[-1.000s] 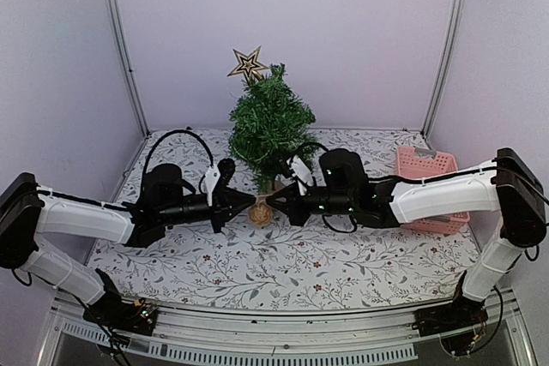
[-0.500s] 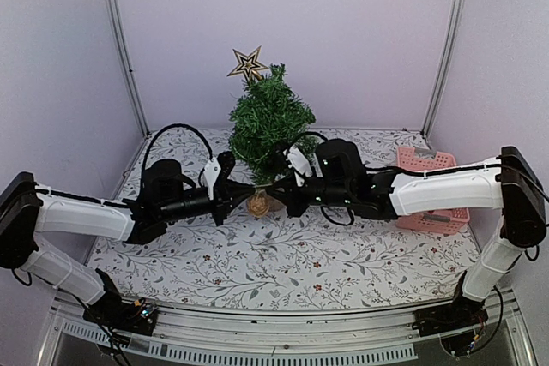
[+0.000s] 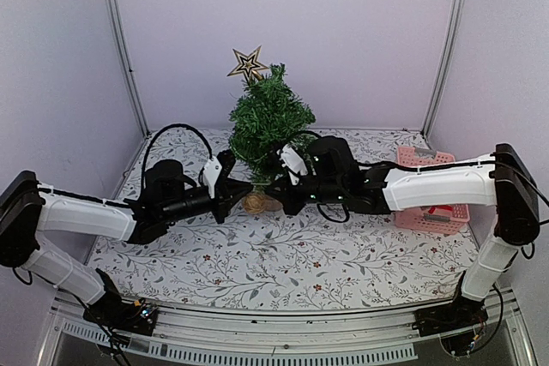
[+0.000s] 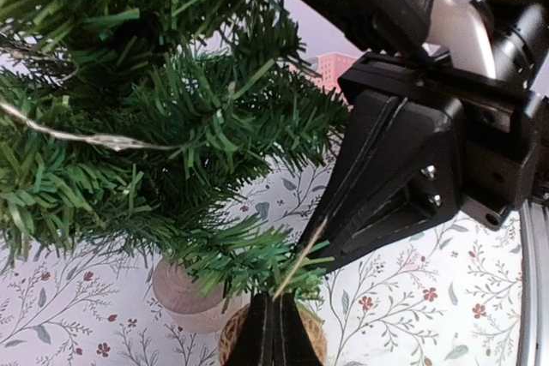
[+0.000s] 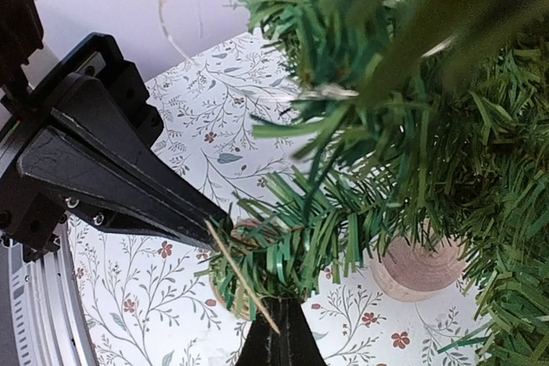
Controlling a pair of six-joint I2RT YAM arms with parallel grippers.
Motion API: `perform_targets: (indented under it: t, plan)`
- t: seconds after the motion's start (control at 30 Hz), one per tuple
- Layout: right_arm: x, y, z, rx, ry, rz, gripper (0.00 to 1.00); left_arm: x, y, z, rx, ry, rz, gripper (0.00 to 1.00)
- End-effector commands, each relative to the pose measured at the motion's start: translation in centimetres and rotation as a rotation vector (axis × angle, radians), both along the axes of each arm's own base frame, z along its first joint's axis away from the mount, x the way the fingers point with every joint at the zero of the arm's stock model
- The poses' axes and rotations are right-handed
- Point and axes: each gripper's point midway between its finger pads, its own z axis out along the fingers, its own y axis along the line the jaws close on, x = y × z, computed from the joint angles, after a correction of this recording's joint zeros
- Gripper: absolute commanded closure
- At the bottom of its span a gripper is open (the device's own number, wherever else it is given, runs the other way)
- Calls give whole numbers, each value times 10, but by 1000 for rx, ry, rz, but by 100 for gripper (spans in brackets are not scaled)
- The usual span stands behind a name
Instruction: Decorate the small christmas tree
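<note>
The small christmas tree (image 3: 269, 122) stands at the back middle on a wood disc base (image 4: 183, 296), with a gold star (image 3: 247, 63) at its top. A tan wicker ball ornament (image 3: 255, 202) hangs at a low front branch. My left gripper (image 3: 242, 195) and right gripper (image 3: 271, 193) meet tip to tip over it. In the left wrist view my left gripper (image 4: 274, 325) is shut on the ornament's thin tan string (image 4: 300, 259). In the right wrist view my right gripper (image 5: 280, 330) is shut on the same string (image 5: 233, 270), and green needles (image 5: 300, 237) cover most of the ball.
A pink basket (image 3: 426, 162) sits at the right, partly under my right arm, with a red and white item (image 3: 439, 212) inside. A thin light wire (image 4: 86, 138) runs through the tree's branches. The tablecloth (image 3: 283, 272) has a floral print. Metal frame posts stand at the back corners.
Both grippers have moved away from me toward the tree, carrying the wicker ball a little way with them.
</note>
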Motion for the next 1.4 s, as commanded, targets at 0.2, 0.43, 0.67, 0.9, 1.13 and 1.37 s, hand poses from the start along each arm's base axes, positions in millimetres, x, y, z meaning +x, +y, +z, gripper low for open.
perform_targets:
  t: [0.2, 0.43, 0.67, 0.9, 1.13, 1.37]
  plan:
    - [23, -8, -15, -85, -2, -108, 100, 19, -3, 3, 8, -21, 70, 100]
    - [27, -7, -12, -78, -10, -126, 100, 23, -4, 5, 11, -35, 71, 100]
    - [26, -6, -18, -88, 1, -121, 84, 20, -4, -3, 31, -26, 60, 100]
    - [21, -8, -21, -88, 5, -101, 74, 15, -3, -8, 40, -14, 42, 82]
    - [11, -9, -21, -67, 9, -62, 70, 7, -1, -12, 45, -5, 23, 64]
    - [-1, -17, -25, -66, 12, -38, 61, -2, 16, -11, 23, 3, 59, 48]
